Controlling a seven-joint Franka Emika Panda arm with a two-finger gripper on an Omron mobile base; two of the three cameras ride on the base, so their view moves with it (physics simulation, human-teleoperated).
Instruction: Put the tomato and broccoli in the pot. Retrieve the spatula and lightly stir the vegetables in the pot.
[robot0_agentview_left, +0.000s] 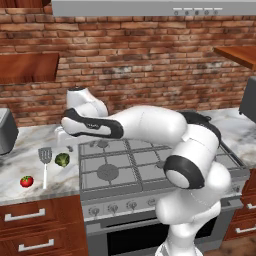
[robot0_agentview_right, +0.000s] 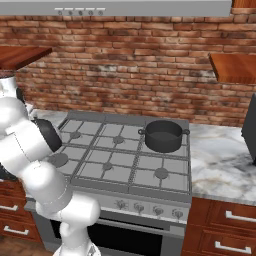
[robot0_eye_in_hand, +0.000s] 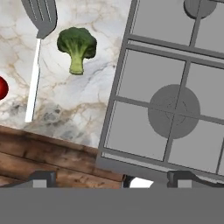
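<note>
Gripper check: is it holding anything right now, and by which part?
Nothing is held. The gripper is open and empty above the counter edge; the broccoli, tomato and spatula lie untouched on the counter.

On the marble counter (robot0_agentview_left: 35, 142) left of the stove (robot0_agentview_left: 150, 165), the broccoli (robot0_agentview_left: 62, 159) lies just beside the spatula (robot0_agentview_left: 45, 165), leaving a narrow gap, while the tomato (robot0_agentview_left: 26, 181) sits apart with bare marble around it. The pot (robot0_agentview_right: 163, 135) stands open-topped on the back right burner, with bare grates in front of it and to its left.
</note>
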